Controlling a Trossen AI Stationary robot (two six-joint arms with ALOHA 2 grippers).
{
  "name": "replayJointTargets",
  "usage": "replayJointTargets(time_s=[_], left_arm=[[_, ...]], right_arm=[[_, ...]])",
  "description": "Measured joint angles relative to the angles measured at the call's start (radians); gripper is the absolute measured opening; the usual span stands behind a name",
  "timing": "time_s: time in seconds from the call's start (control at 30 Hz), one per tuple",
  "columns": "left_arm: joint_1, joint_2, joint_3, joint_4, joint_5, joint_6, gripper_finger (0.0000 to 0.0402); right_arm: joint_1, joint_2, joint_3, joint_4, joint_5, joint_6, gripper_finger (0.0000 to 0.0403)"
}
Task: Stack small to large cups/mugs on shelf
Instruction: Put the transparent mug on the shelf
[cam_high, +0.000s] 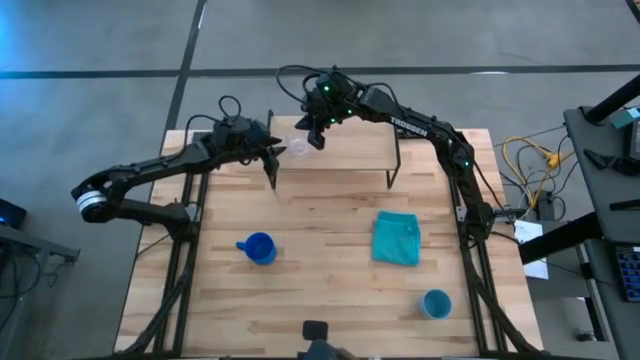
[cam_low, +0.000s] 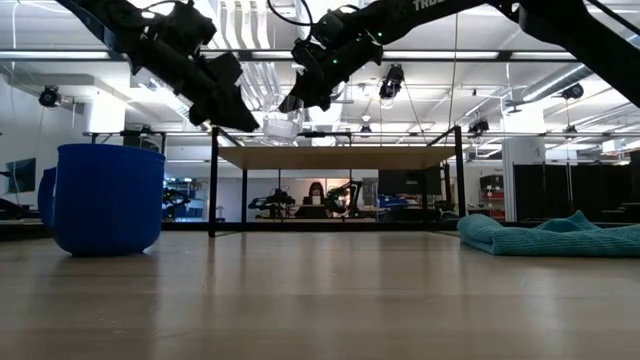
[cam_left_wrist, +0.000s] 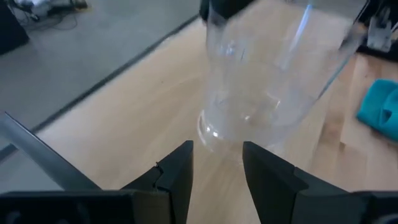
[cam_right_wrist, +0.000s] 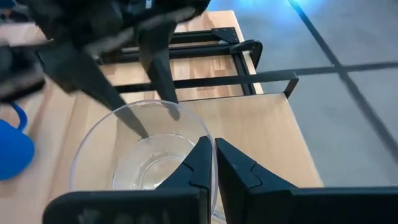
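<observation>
The clear transparent cup (cam_high: 298, 148) hangs upright just above the left end of the light-wood shelf (cam_high: 350, 152), as the low view shows the cup (cam_low: 283, 126) over the shelf (cam_low: 340, 157). My right gripper (cam_high: 313, 128) is shut on the cup's rim. My left gripper (cam_high: 273, 158) is open, its fingertips just short of the cup's base (cam_left_wrist: 231, 127). The deep blue mug (cam_high: 258, 248) stands on the tabletop at near left. The light blue cup (cam_high: 436, 303) stands at near right. My right gripper (cam_right_wrist: 214, 149) pinches the clear cup's rim (cam_right_wrist: 200, 138) on the side nearest its wrist, one finger inside the cup and one outside. The fingers come from above and the far right, slanting down. The cup is upright and lifted clear of the shelf board.
A teal folded cloth (cam_high: 396, 238) lies on the table right of centre, in front of the shelf. The shelf's black legs (cam_high: 396, 165) stand at the far middle of the table. Most of the shelf board to the right of the cup is bare.
</observation>
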Motion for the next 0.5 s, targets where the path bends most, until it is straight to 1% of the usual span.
replayJointTargets(time_s=[0.07,0.5], left_arm=[[0.000,-0.023,0.010,0.000,-0.003,0.000,0.0125],[0.002,-0.142,0.079,-0.002,-0.006,0.001,0.0125]], right_arm=[[0.001,0.000,0.000,-0.001,0.002,-0.031,0.0008],[0.003,0.000,-0.029,0.001,-0.002,-0.028,0.0008]])
